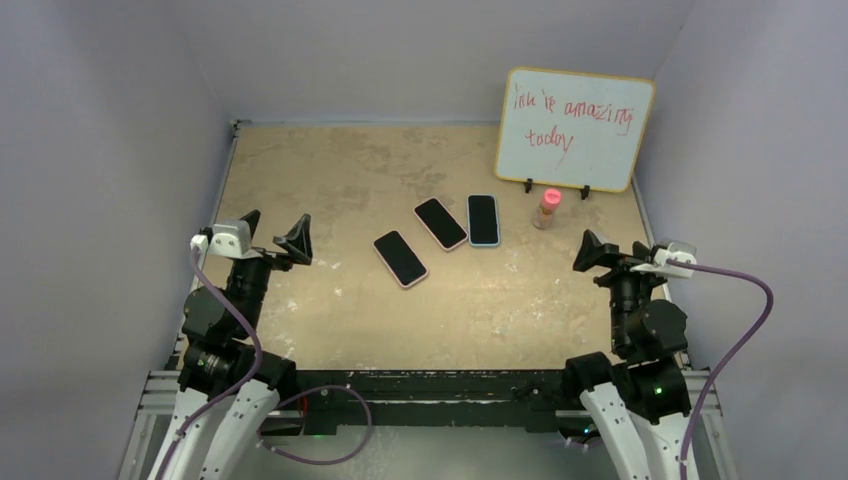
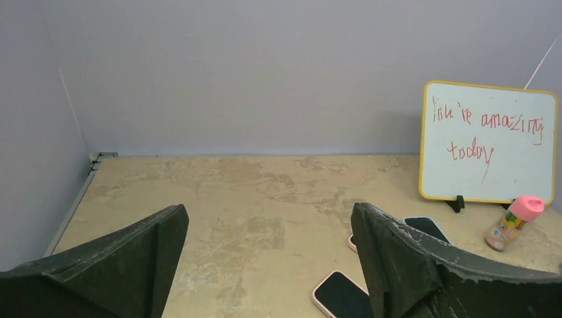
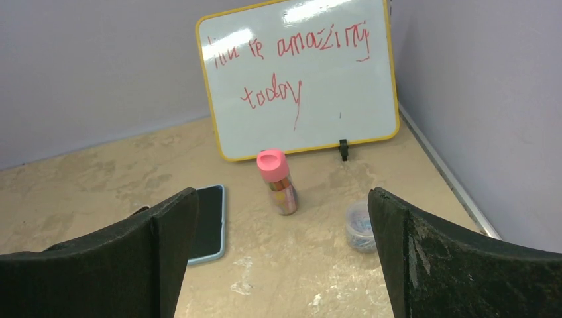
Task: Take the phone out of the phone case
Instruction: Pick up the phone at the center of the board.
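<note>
The tan, mottled tabletop (image 1: 330, 180) carries a yellow-framed whiteboard (image 1: 574, 128), which stands upright on small black feet and bears red handwriting.

The left end effector (image 1: 277, 225) hangs well to the left of the whiteboard and nearer the arm bases. Its two dark fingers are spread as wide as they go, with nothing between them and nothing touched. The right end effector (image 1: 630, 245) sits nearer than the whiteboard, towards its right end. Its fingers are likewise spread fully apart, holding nothing and in contact with nothing.

Three phones lie flat, screens up and dark, each in a case. They fan out to the left of the whiteboard and in front of it. The blue-cased phone (image 1: 483, 220) is closest to the whiteboard, just in front of its left corner. The middle phone (image 1: 441, 223) lies just beside it on the side away from the whiteboard, angled; its case colour is hard to make out. The pink-cased phone (image 1: 401, 259) is farthest from the whiteboard and nearest the arms. None of the three is touched by either arm.

A small bottle (image 1: 547, 208) with a pink cap stands upright just in front of the whiteboard's lower edge. In the right wrist view a small clear tub (image 3: 360, 226) sits in front of the whiteboard, near the bottle.
</note>
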Motion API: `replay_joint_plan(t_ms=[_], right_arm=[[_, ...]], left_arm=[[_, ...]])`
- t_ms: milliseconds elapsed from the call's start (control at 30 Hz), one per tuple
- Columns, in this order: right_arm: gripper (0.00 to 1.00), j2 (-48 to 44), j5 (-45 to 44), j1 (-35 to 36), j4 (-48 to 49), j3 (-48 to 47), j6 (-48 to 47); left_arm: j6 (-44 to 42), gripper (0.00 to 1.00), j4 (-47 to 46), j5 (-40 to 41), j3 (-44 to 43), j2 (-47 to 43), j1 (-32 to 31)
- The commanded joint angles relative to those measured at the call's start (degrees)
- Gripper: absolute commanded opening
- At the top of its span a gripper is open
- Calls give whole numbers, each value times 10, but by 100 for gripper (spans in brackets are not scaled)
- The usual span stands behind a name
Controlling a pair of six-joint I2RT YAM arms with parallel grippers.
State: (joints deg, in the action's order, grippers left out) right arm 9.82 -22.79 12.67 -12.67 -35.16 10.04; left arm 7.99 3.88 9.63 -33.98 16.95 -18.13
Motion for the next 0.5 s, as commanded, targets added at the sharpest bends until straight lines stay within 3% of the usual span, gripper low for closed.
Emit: replay_joint_plan(t_ms=[0,467], right_arm=[[99,12,22,-3,13,-22,8],[99,236,250,-3,-54,-101,21]], left_arm=[[10,100,-19,14,-6,-3,-3],[21,100,-5,32,-6,-5,-3]])
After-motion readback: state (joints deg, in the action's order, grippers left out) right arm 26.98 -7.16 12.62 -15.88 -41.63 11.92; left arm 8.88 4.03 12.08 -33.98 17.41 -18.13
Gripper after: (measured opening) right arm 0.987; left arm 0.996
